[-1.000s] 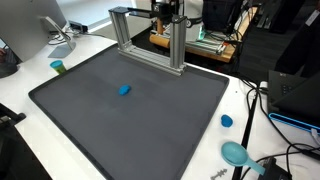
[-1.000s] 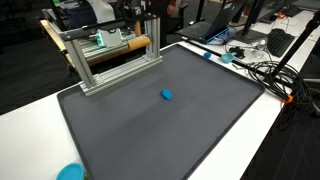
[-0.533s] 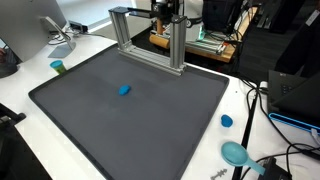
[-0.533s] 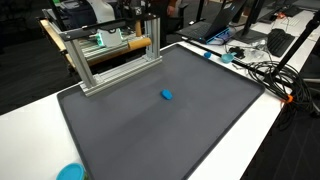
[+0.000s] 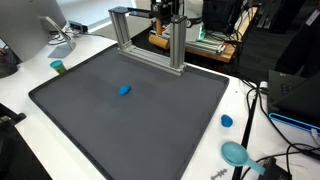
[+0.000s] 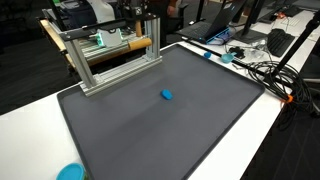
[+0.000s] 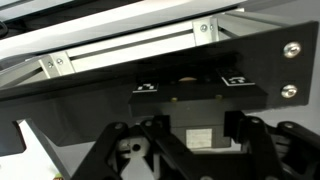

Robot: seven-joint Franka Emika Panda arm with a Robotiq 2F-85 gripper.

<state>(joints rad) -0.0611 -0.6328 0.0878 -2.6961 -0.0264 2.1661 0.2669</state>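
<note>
My gripper (image 7: 200, 122) is up at the top bar of the aluminium frame (image 5: 180, 45) (image 6: 110, 52) at the back of the dark mat (image 5: 130, 125) (image 6: 170, 135). In both exterior views only the arm's end (image 5: 165, 12) (image 6: 150, 9) shows there, and the jaws are hidden. In the wrist view the fingers (image 7: 240, 126) stand on either side of a dark block (image 7: 190, 108) with a white label, under a black plate with square markers (image 7: 270, 60). Whether they press on the block cannot be told. A small blue object (image 5: 124, 90) (image 6: 166, 95) lies alone on the mat, far from the gripper.
Around the mat on the white table are a green cup (image 5: 58, 67), a blue cap (image 5: 227, 121) and a teal scoop-like thing (image 5: 235, 153). Cables (image 6: 265, 70) run along one side. A monitor foot (image 5: 55, 35) and benches with equipment stand behind.
</note>
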